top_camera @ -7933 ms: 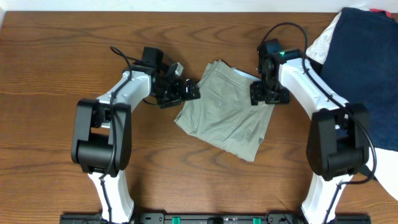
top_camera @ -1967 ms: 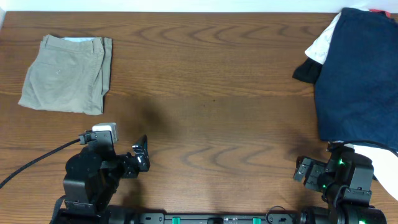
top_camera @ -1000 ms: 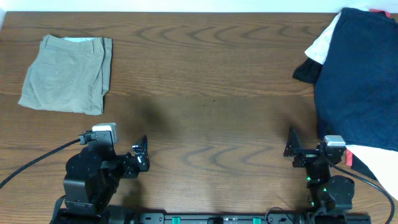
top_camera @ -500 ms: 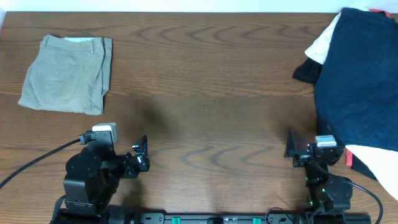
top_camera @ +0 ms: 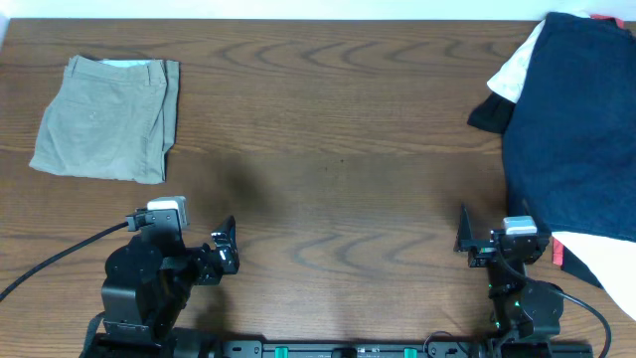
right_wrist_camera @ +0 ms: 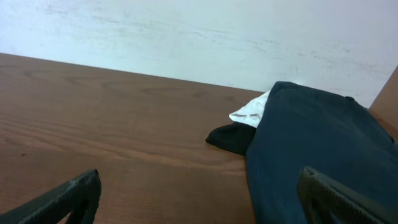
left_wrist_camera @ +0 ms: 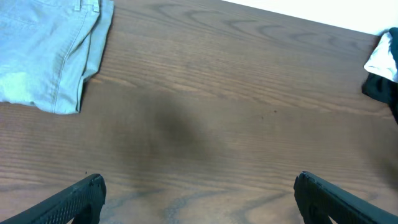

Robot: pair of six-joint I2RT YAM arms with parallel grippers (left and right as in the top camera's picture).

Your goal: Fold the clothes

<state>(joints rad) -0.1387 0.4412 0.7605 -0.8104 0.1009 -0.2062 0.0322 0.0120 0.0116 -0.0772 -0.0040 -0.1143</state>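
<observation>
The khaki shorts (top_camera: 104,119) lie folded into a flat rectangle at the table's far left. They also show in the left wrist view (left_wrist_camera: 46,53), top left. My left gripper (top_camera: 227,249) is open and empty near the front edge, well in front of the shorts; its fingertips (left_wrist_camera: 198,193) frame bare wood. My right gripper (top_camera: 463,231) is open and empty near the front right, with bare wood and navy cloth between its fingertips (right_wrist_camera: 199,190).
A large navy blue garment (top_camera: 571,119) covers the right side of the table, with a white garment (top_camera: 512,70) under its far left edge; both show in the right wrist view (right_wrist_camera: 311,143). A pale wall (right_wrist_camera: 186,37) stands behind the table.
Since the earliest frame the shorts went from mid-table to a folded stack at the far left, and both arms drew back to the front edge. The right arm settled within the last two seconds.
</observation>
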